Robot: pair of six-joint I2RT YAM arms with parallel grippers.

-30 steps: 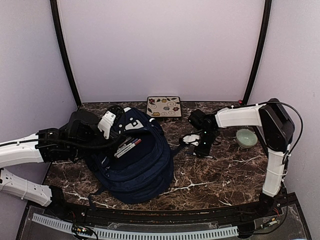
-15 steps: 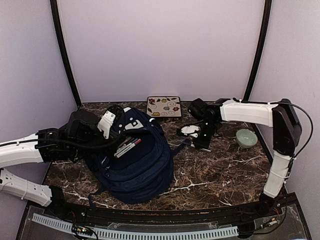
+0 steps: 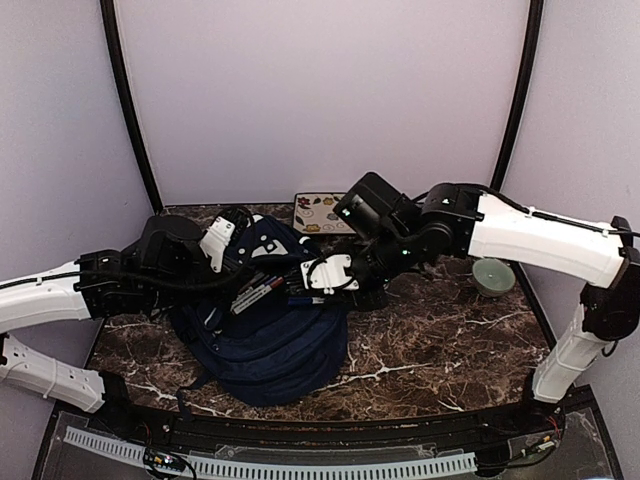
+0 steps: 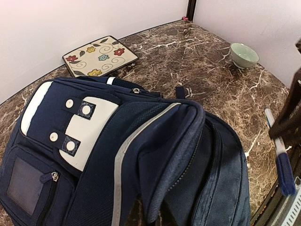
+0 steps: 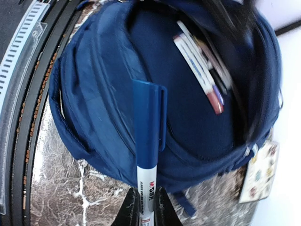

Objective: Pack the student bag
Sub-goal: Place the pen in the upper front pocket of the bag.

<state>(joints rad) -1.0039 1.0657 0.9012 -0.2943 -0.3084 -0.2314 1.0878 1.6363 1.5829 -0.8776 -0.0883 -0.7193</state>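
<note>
The student bag [image 3: 265, 330] is a navy-blue backpack lying open on the marble table, also seen in the left wrist view [image 4: 94, 141] and the right wrist view [image 5: 94, 103]. Several markers [image 5: 202, 70] lie inside its open mouth. My left gripper [image 3: 215, 262] is shut on the bag's upper flap [image 4: 169, 155] and holds it raised. My right gripper [image 5: 146, 209] hangs over the bag's right rim, shut on a white marker with a blue cap [image 5: 148, 136]. That marker's blue cap [image 4: 284, 172] shows at the right edge of the left wrist view.
A flowered square plate [image 4: 99, 55] lies at the back behind the bag, partly covered by the right arm in the top view. A pale green bowl [image 3: 493, 276] stands at the right. White walls close in three sides.
The right arm has swung left from the table beside the bag to over the bag's opening, carrying the blue-capped marker. The left arm keeps holding the flap.
</note>
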